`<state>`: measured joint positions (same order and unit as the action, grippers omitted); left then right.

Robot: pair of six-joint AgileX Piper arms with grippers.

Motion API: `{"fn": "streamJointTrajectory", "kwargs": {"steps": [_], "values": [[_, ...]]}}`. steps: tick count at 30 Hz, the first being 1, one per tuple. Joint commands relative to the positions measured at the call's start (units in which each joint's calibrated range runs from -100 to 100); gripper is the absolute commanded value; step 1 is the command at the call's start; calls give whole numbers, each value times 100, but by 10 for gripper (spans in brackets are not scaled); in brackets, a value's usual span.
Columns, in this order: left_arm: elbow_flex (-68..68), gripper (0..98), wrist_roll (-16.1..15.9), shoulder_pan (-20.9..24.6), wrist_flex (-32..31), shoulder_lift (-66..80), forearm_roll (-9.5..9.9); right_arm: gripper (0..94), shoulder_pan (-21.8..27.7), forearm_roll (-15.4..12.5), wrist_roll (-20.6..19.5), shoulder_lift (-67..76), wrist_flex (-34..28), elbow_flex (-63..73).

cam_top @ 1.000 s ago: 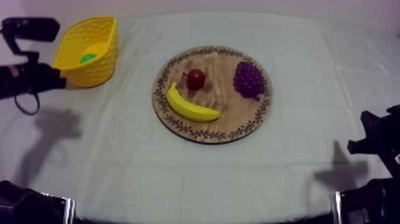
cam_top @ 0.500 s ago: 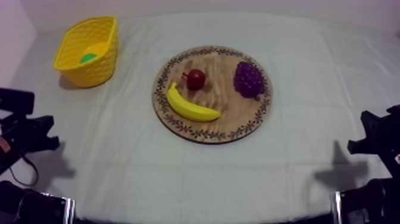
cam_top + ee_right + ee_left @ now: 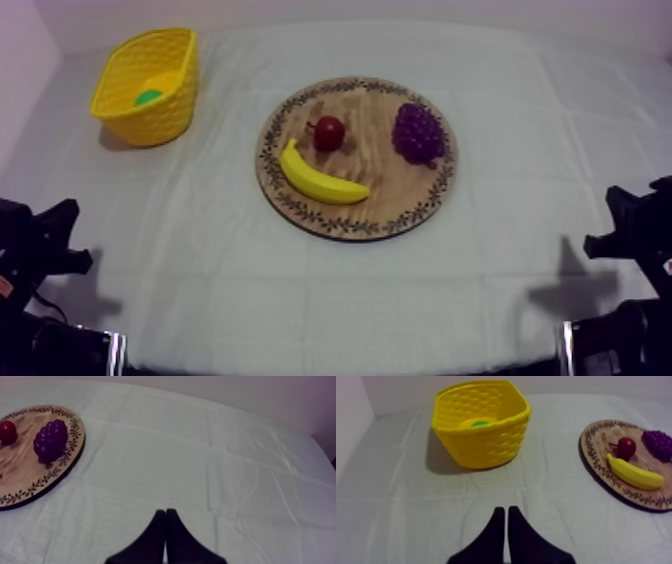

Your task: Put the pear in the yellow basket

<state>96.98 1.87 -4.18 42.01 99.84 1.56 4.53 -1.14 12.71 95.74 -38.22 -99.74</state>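
Green pear [image 3: 480,423] beyond left end effector [image 3: 506,509]

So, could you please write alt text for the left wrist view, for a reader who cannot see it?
A yellow basket stands on the grey-white cloth with what looks like the pear inside. The left end effector, shut on nothing, points toward it. Nearby, a round wooden board holds a banana, a small red fruit and grapes.
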Motion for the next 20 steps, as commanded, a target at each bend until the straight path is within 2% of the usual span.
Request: {"fn": "streamJointTrajectory", "kwargs": {"steps": [1,3,7,20], "values": [[125,0,290,4,-445,5,20,3,-1,0,-1,2,0,-4],[209,0,498,7,-765,10,34,3,-1,0,-1,2,0,-4],[271,0,737,9,-999,14,44,3,-1,0,1,2,0,-4],[291,0,806,9,-1072,16,47,3,-1,0,2,2,0,-4]]}}
